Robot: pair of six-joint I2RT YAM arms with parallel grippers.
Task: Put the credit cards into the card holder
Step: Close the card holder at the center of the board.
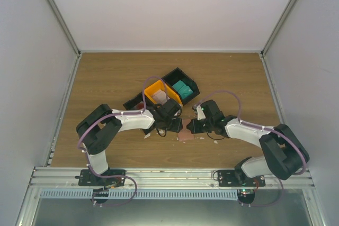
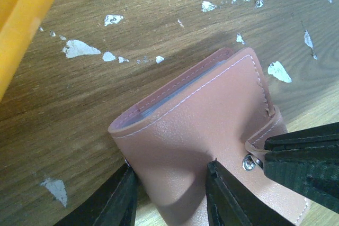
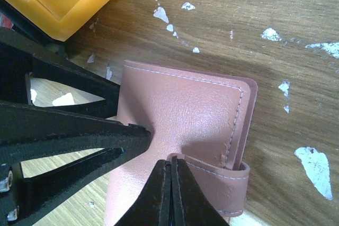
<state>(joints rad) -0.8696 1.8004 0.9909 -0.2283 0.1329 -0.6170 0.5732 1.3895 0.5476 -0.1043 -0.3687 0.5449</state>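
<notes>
1. Top external view: the card holder, a small pinkish-brown wallet, lies on the wooden table between the two arms, near the bins.
2. Only this view shows the credit cards. The teal cards lie in a black bin, and the pale cards lie in the orange bin beside it.
3. Left wrist view: the holder is closed. White stitching runs along its cover, and a small metal snap sits next to the strap. Any marking on the snap is too small to read.
4. The left gripper keeps its fingers partly apart at the near part of the holder. One finger is at its side and the other rests on the cover.
5. This view alone shows the grey-blue pocket edges between the two covers.
6. Right wrist view: the right gripper has its fingers pressed together, and the tips touch the end of the strap. The strap loops round the holder's edge.
7. Both wrist views show white flecks on the wood around the holder.
</notes>
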